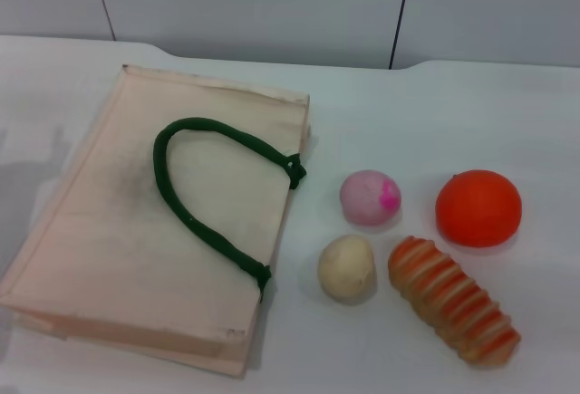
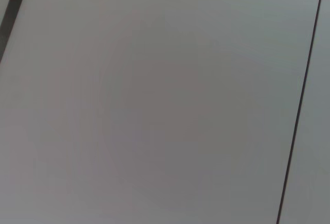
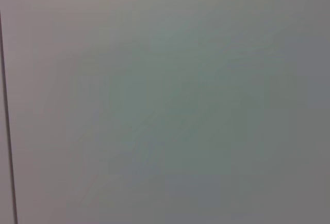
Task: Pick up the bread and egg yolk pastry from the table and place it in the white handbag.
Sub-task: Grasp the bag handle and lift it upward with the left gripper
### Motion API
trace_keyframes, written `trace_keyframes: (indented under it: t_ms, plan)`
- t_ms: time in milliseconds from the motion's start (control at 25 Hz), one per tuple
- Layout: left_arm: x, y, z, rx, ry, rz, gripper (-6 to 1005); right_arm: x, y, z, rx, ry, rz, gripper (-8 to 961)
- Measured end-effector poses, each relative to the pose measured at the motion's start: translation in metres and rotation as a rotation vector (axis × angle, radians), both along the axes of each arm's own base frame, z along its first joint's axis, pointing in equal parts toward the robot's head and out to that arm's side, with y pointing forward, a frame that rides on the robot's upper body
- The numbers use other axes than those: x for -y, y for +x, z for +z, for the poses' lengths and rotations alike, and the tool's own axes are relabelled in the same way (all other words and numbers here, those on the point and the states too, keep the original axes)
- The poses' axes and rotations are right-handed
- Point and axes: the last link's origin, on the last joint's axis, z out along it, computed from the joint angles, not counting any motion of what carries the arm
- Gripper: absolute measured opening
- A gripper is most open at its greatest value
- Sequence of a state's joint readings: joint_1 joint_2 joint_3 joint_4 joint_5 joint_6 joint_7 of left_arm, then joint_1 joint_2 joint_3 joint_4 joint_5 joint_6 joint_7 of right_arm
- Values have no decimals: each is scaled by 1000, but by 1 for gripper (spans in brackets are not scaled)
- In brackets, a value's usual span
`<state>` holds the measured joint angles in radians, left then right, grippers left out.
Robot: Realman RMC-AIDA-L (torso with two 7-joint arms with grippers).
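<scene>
Here is the white table (image 1: pixel 507 104), seen from the head camera, and no arm shows anywhere in the frame. Neither the left gripper nor the right gripper appears in any view, so whether their fingers are apart or together cannot be told. Both wrist cameras give only a plain pale panel (image 2: pixel 154 105) with a thin dark seam near one edge.

Filling the left half of the frame lies the white handbag (image 1: pixel 100 231), flat on the table, its dark green handle (image 1: pixel 204 195) looping across its top face and ending at the bag's right edge.

Over to the right, four pieces of food sit in a loose cluster. The egg yolk pastry (image 1: pixel 346 267), pale and round, sits just right of the bag's lower right corner, near it but apart. Beside it, at the lower right of the frame, the bread (image 1: pixel 453 300) lies slanted, its upper end close to the pastry and its other end pointing down toward the right corner. Above the pastry rests a pink ball (image 1: pixel 370 197) with a magenta spot. Right of that, above the bread, sits a smooth orange ball (image 1: pixel 478 207). All four rest on the table, outside the bag.
</scene>
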<state>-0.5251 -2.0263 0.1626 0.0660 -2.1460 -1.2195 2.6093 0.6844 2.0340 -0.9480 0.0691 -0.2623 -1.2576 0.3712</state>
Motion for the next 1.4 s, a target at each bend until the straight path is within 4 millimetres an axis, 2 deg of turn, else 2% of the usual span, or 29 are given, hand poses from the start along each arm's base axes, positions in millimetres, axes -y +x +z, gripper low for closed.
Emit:
trace_keyframes:
  t_ms: [1080, 1400]
  plan:
    - [-1, 1, -1, 15, -10, -10, 861, -2, -3, -2, 6, -9, 10, 888]
    - [-9, 5, -4, 76, -143, -71, 860, -1, -2, -1, 8, -10, 7, 888]
